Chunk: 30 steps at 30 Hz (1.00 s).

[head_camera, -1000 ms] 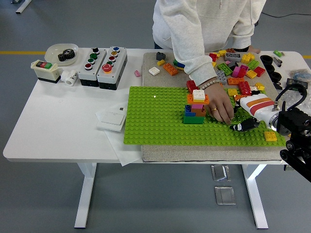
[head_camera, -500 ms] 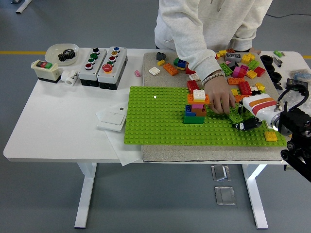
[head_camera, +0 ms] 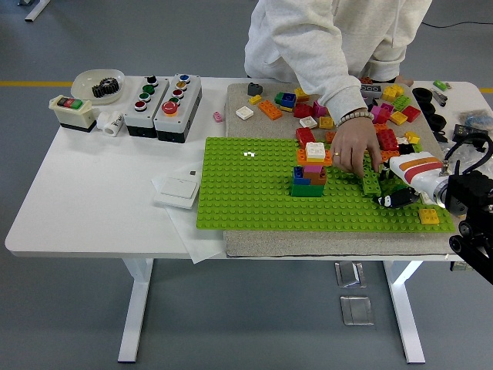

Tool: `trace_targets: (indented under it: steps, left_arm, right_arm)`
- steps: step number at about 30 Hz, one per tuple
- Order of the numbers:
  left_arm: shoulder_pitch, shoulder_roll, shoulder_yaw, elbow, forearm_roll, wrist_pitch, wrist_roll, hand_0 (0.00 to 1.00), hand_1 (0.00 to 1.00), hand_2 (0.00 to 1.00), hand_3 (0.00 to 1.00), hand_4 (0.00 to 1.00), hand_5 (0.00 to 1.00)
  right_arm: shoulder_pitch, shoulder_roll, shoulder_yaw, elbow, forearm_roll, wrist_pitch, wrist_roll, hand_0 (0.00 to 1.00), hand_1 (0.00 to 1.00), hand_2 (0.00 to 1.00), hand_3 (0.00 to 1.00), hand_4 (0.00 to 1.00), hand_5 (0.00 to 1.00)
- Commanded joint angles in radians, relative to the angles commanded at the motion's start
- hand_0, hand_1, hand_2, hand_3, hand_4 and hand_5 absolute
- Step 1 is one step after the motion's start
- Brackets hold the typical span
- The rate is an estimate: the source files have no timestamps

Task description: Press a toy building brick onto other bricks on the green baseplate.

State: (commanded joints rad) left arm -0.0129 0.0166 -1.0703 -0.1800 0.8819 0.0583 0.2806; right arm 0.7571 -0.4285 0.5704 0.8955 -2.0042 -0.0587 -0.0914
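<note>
A: What is out of reach here?

B: The person (head_camera: 339,38) is cut off at the top edge above the chest. The right arm (head_camera: 474,208) runs off the right edge, and the right robot hand (head_camera: 397,199) is open.

A: And the bricks?

B: The person's hand (head_camera: 350,150) covers part of a green brick (head_camera: 371,182); whether that brick touches the green baseplate (head_camera: 246,189) cannot be told. The loose brick pile (head_camera: 389,108) is partly behind the sleeve.
</note>
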Motion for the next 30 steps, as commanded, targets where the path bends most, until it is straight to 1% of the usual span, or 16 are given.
trace_targets:
  steps: [7, 12, 13, 15, 18, 19, 21, 30]
  left_arm:
    - [-0.003, 0.0, 0.005, 0.0, -0.008, 0.0, -0.002, 0.883, 0.842, 0.838, 0.641, 0.722, 0.648]
    - [-0.005, 0.0, 0.009, 0.0, -0.013, 0.0, -0.001, 0.883, 0.842, 0.838, 0.641, 0.722, 0.648]
    - [-0.005, 0.0, 0.01, 0.0, -0.014, 0.0, -0.001, 0.883, 0.842, 0.838, 0.64, 0.72, 0.646]
    - [-0.005, 0.0, 0.011, 0.0, -0.016, 0.0, -0.001, 0.883, 0.842, 0.838, 0.64, 0.72, 0.646]
    - [-0.006, 0.0, 0.012, 0.0, -0.017, 0.0, -0.001, 0.883, 0.842, 0.838, 0.64, 0.72, 0.646]
    - [-0.007, 0.0, 0.012, 0.0, -0.018, 0.0, -0.002, 0.883, 0.843, 0.838, 0.641, 0.72, 0.645]
    - [-0.008, 0.0, 0.013, 0.0, -0.019, 0.0, -0.002, 0.883, 0.843, 0.838, 0.641, 0.72, 0.645]
    - [-0.011, 0.0, 0.016, 0.0, -0.022, 0.0, -0.003, 0.883, 0.843, 0.838, 0.64, 0.72, 0.645]
  right_arm:
    - [0.001, 0.0, 0.016, -0.003, 0.004, 0.002, -0.012, 0.728, 0.693, 0.766, 0.841, 0.992, 0.471]
    - [0.005, 0.004, 0.016, -0.007, 0.036, 0.006, 0.001, 0.728, 0.693, 0.766, 0.841, 0.992, 0.471]
    - [0.007, 0.005, 0.016, -0.008, 0.043, 0.008, 0.003, 0.726, 0.695, 0.755, 0.824, 0.979, 0.468]
    - [0.008, 0.007, 0.016, -0.008, 0.052, 0.012, 0.004, 0.726, 0.695, 0.755, 0.824, 0.979, 0.468]
    - [0.012, 0.007, 0.014, -0.006, 0.08, 0.021, 0.005, 0.726, 0.695, 0.755, 0.824, 0.979, 0.468]
    - [0.015, 0.007, 0.013, -0.005, 0.085, 0.026, 0.005, 0.726, 0.687, 0.737, 0.8, 0.995, 0.482]
    - [0.021, 0.006, 0.01, -0.004, 0.096, 0.035, 0.013, 0.726, 0.687, 0.737, 0.8, 0.995, 0.482]
    - [0.04, 0.016, -0.009, -0.02, 0.106, 0.04, 0.035, 0.716, 0.683, 0.736, 0.794, 0.998, 0.494]
